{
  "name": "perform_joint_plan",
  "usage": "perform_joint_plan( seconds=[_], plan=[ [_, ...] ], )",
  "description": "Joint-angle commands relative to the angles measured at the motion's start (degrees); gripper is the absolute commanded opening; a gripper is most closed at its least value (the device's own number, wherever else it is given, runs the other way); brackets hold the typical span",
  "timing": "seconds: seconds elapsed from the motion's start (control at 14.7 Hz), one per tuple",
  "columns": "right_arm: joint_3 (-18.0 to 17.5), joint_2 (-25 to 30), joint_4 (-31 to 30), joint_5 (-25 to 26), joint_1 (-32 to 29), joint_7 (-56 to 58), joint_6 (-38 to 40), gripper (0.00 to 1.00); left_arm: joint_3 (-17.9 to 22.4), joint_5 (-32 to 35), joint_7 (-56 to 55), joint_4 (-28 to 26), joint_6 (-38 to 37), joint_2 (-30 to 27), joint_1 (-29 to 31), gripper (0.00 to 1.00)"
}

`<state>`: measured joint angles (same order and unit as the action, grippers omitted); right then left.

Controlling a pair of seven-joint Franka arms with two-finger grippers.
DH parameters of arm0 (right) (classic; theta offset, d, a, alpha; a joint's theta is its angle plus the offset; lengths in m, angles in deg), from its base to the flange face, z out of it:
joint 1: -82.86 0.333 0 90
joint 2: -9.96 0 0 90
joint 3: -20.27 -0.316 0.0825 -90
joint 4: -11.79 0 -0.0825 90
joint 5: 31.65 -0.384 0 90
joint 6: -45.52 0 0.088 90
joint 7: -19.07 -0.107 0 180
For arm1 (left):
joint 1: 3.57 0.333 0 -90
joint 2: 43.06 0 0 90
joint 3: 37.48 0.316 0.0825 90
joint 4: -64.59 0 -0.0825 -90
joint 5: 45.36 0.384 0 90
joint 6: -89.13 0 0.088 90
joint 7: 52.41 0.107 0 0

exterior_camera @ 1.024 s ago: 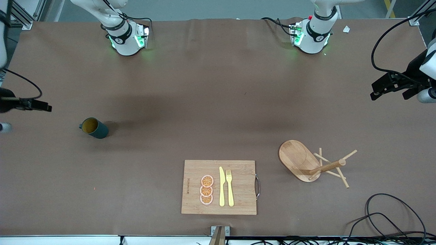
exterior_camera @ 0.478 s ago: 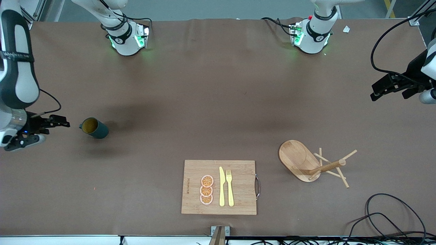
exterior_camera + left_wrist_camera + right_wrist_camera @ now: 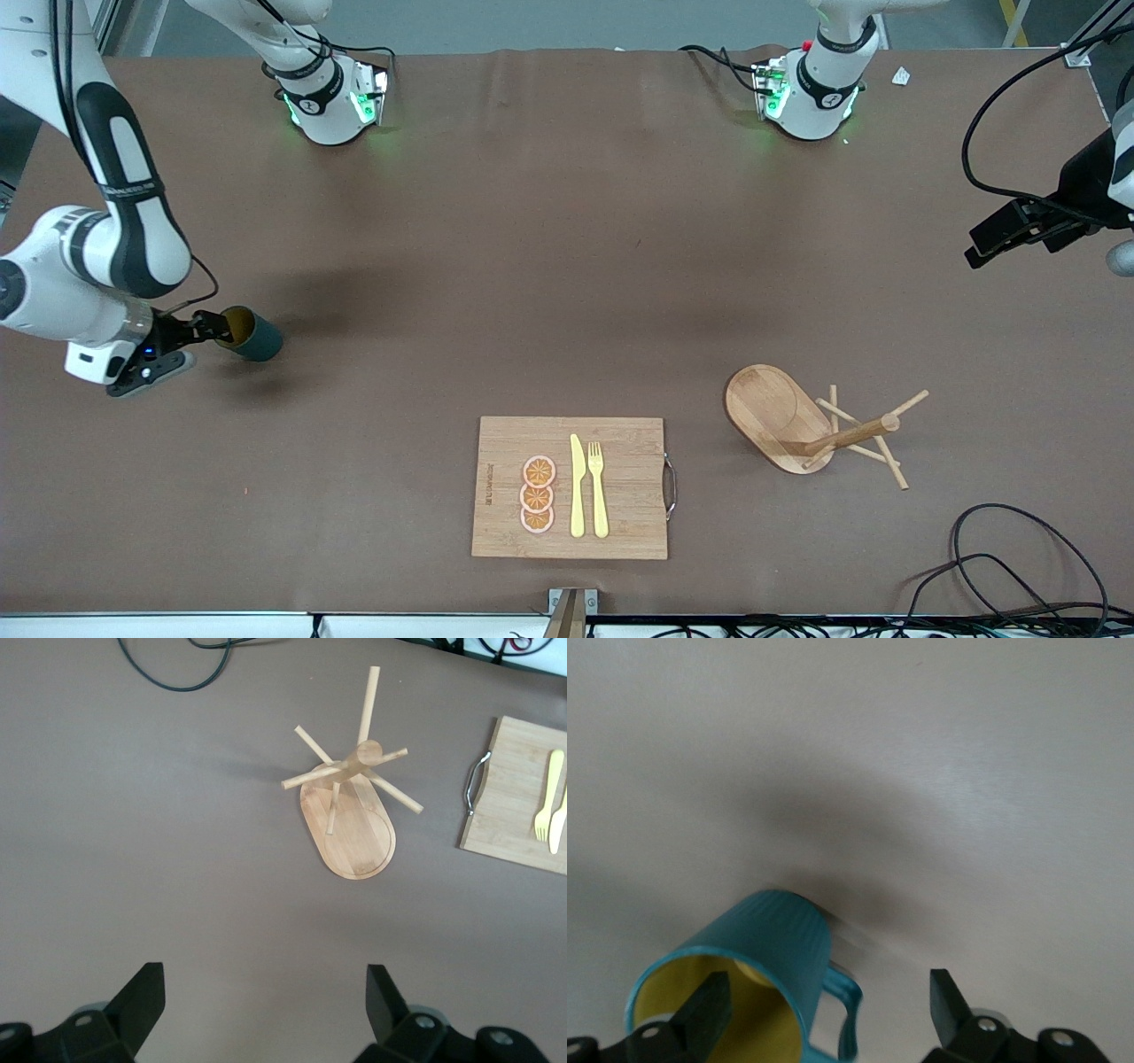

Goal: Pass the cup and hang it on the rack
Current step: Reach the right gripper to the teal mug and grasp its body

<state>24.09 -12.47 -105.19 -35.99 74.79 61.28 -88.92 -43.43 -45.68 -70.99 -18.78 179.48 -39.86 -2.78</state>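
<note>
Front view, cup: the small dark teal cylindrical mug with a mustard-yellow inside (image 3: 248,334) stands toward the right arm's end of the table.
Front view, right gripper (image 3: 205,326): at the mug's rim.
Front view, rack: the light wooden mug tree with an oval base (image 3: 802,424) stands beside the rectangular wooden cutting board (image 3: 571,486).
Front view, left gripper (image 3: 997,237): waits by the table's edge.
Left wrist view: claw spread wide (nothing between its fingers), high above the table, away from the mug tree (image 3: 353,806).
Right wrist view: claw released, one finger (image 3: 709,1014) inside the mug (image 3: 757,979), the other outside, by the handle.

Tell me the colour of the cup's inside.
Mustard yellow inside the teal cup, clearest in the right wrist view.
</note>
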Motion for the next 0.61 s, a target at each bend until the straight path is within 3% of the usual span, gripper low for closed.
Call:
perform_joint_plan(
  seconds=[0.0,0.27,0.55],
  plan=[
    [0.05,0.29,-3.08,-1.02,1.04,3.66,-3.19,0.79,-0.29,-0.38,-4.08,0.67,0.09,0.84,0.35,1.00],
    [0.05,0.20,-2.20,-0.93,1.04,16.76,-3.37,0.04,-0.29,-1.79,-10.84,0.49,0.00,0.93,0.26,1.00],
    [0.05,0.46,-1.06,-1.10,0.78,16.60,-2.41,0.00,-0.30,-2.06,-15.16,0.40,-0.26,1.02,0.17,1.00]
  ],
)
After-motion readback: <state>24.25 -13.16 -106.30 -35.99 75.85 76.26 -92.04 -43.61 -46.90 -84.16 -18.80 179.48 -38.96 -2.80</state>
